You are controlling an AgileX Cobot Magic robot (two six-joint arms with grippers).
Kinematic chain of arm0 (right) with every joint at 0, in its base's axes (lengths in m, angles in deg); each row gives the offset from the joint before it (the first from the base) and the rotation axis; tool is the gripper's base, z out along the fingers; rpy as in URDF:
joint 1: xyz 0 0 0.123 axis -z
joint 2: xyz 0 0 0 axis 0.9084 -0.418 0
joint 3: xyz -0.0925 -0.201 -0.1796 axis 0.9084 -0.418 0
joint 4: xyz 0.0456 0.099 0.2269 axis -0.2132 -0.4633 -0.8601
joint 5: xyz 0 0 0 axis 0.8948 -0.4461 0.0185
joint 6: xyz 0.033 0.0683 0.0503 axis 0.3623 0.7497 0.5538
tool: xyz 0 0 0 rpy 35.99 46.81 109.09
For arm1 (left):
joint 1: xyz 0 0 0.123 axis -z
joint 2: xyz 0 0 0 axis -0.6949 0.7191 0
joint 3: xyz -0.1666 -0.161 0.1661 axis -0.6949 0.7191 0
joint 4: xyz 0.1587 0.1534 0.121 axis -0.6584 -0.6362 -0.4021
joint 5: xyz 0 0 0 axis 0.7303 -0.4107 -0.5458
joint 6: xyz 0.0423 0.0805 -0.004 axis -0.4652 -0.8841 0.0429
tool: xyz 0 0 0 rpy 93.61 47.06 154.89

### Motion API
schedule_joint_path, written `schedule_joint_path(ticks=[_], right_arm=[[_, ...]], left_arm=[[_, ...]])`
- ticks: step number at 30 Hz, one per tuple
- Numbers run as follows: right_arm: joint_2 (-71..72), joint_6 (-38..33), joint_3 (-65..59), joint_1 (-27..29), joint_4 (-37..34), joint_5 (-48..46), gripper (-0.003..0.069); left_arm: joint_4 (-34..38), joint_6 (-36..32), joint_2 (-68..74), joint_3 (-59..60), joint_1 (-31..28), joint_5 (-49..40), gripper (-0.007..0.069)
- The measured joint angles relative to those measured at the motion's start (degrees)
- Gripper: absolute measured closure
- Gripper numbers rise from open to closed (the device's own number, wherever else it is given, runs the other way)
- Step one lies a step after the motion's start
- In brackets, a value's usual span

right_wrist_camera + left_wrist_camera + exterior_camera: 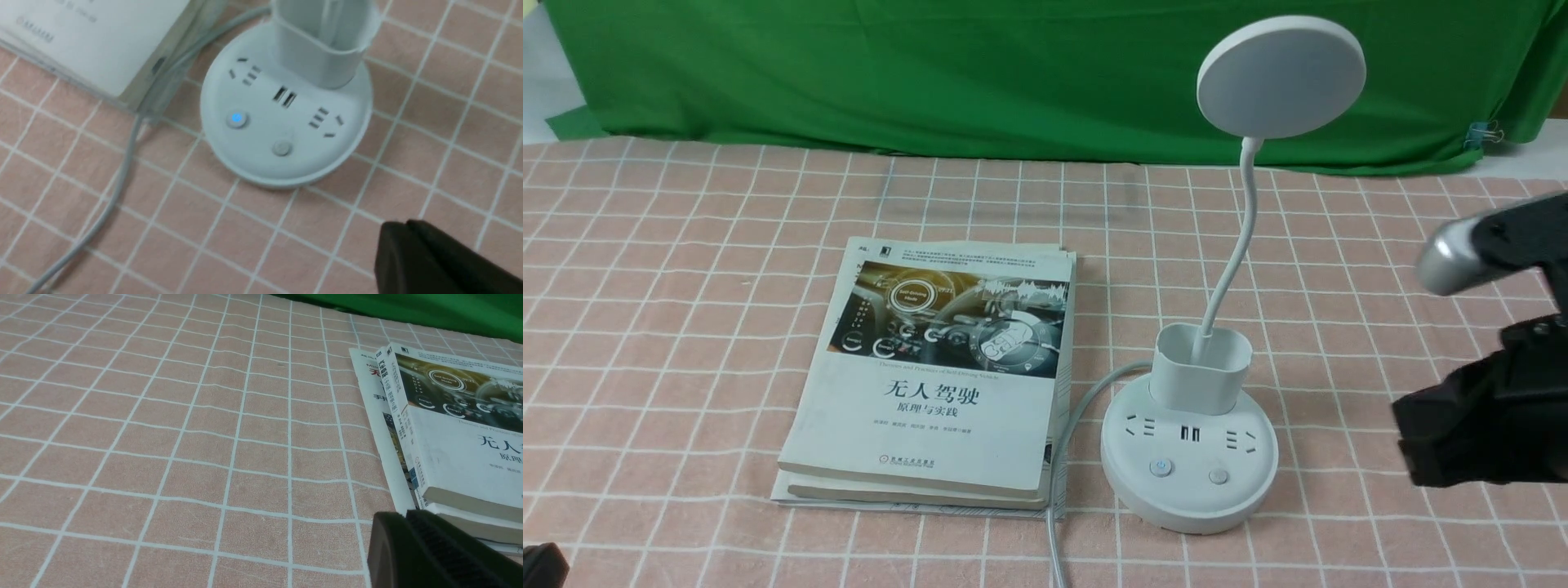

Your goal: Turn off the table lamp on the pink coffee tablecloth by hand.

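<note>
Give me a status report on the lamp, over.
Right end effector shut, short of white disc-head table lamp. Left end effector shut. Blue-lit button untouched. Stacked white books beside lamp, not blocking.

You have the pink coffee tablecloth spread over the whole work surface, its thin white lines marking out squares. Left of centre on it lies a flat stack of books. The top cover is white, with a Chinese title under a dashboard picture. Just to the right of the stack, the table lamp stands on its round base. Its grey cable runs along the cloth between them, close along the books' edge. At the far edge, a green backdrop cloth meets the tablecloth.
</note>
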Motion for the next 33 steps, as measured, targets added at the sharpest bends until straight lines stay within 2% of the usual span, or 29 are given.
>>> schedule_joint_path(ticks=[5,7,9,11,15,19,23,33], right_arm=[[18.7,-3.1,-19.0,11.8,0.5,16.6,0.0621],[22.8,-4.4,-23.2,14.2,0.5,20.3,0.0621],[32.9,-5.5,-33.6,19.4,0.6,28.1,0.0621],[42.0,-5.6,-40.7,23.5,0.6,31.2,0.0621],[49.2,-5.7,-45.2,26.1,0.6,31.0,0.0621],[56.9,-5.7,-45.6,26.8,0.6,23.8,0.0620],[58.0,-5.7,-45.7,26.7,0.6,18.9,0.0620],[58.1,-3.4,-45.7,26.6,0.6,18.4,0.0613]], left_arm=[[0.0,0.0,0.0,0.0,0.0,0.0,0.0618],[0.0,0.0,0.0,0.0,0.0,0.0,0.0618],[0.0,0.0,0.0,0.0,0.0,0.0,0.0618],[0.0,0.0,0.0,0.0,0.0,0.0,0.0618],[0.0,0.0,0.0,0.0,0.0,0.0,0.0618],[0.0,0.0,0.0,0.0,0.0,0.0,0.0618],[0.0,0.0,0.0,0.0,0.0,0.0,0.0618],[0.0,0.0,0.0,0.0,0.0,0.0,0.0618]])
